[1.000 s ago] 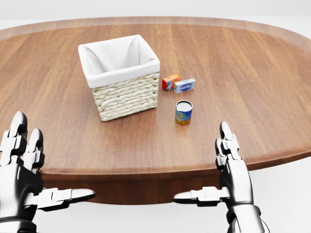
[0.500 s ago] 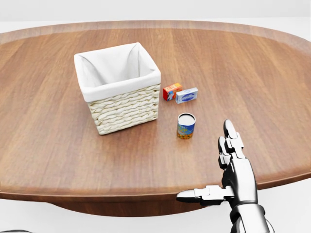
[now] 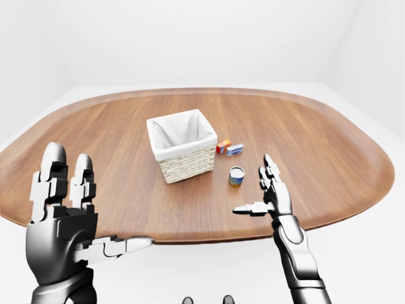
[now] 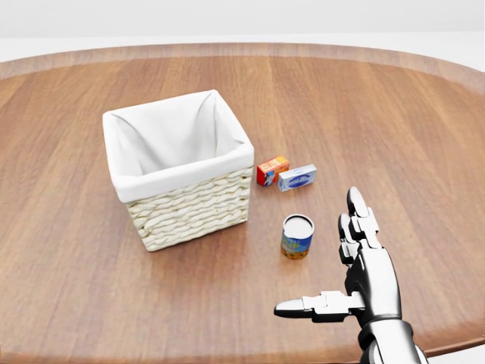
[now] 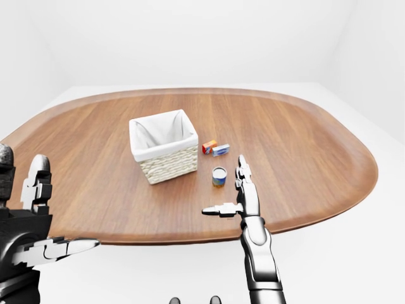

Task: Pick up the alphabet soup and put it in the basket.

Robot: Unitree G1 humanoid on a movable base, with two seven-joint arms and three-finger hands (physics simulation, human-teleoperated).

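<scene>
table (image 4: 424,129) brown woodgrain | basket (image 4: 189,208) cream weave, white liner | can (image 4: 297,236) blue-yellow, pale lid | boxes: orange (image 4: 272,170), blue-white (image 4: 297,178) | hands silver-black (image 4: 365,265)

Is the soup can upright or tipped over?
Upright: the can stands on its base on the table, its round top facing up, right of the basket.

The oval wooden table (image 4: 424,114) carries a lined wicker basket (image 4: 182,171); right of the basket lie an orange box (image 4: 272,170), a blue box (image 4: 296,178) and an upright soup can (image 4: 297,236).
</scene>
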